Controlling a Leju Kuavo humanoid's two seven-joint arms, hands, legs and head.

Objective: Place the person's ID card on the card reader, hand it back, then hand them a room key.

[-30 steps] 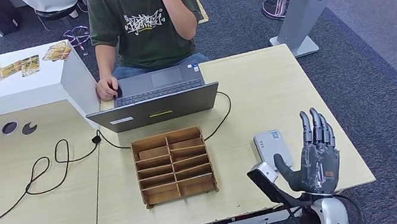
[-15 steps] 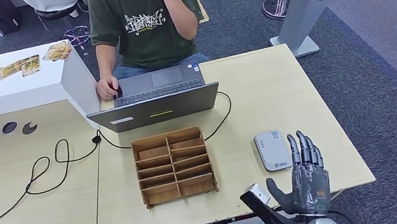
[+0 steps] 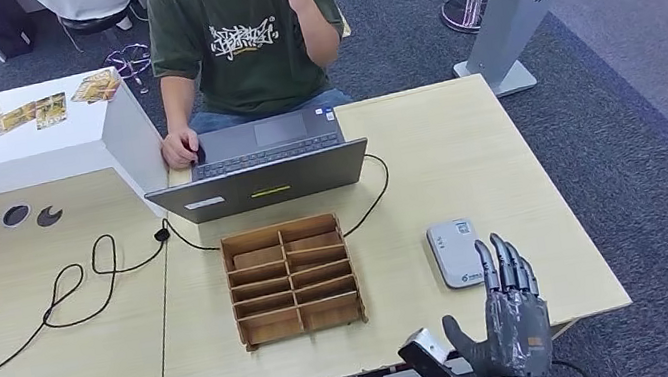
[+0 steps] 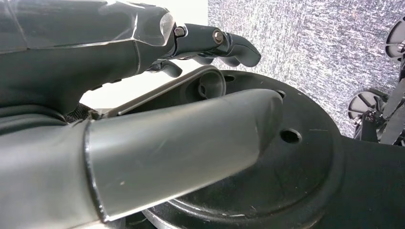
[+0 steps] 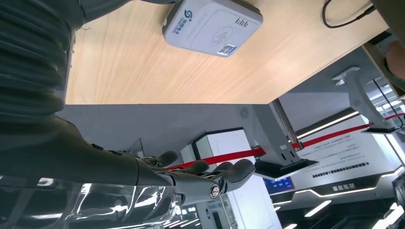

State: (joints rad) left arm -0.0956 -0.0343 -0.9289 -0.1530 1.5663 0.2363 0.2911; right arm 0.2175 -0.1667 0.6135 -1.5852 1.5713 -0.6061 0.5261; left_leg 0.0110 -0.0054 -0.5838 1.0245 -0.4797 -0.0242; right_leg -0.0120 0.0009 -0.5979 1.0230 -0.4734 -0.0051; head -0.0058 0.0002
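The right hand (image 3: 511, 322) hangs at the table's (image 3: 464, 142) near edge just beside the card reader (image 3: 457, 252), fingers straight and apart, empty; its wrist is cut off. The left hand (image 4: 143, 81), open, holds nothing visible. No ID card can be made out.

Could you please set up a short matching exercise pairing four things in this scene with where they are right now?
Things:
1. card reader
2. wooden organiser
3. laptop
4. right hand

Places:
A. open in front of the seated person
B. raised at the table's near edge, holding nothing
C. mid-table, just below the laptop
D. flat on the table, just beyond the right hand

Pairs: 1-D, 2-C, 3-A, 4-B
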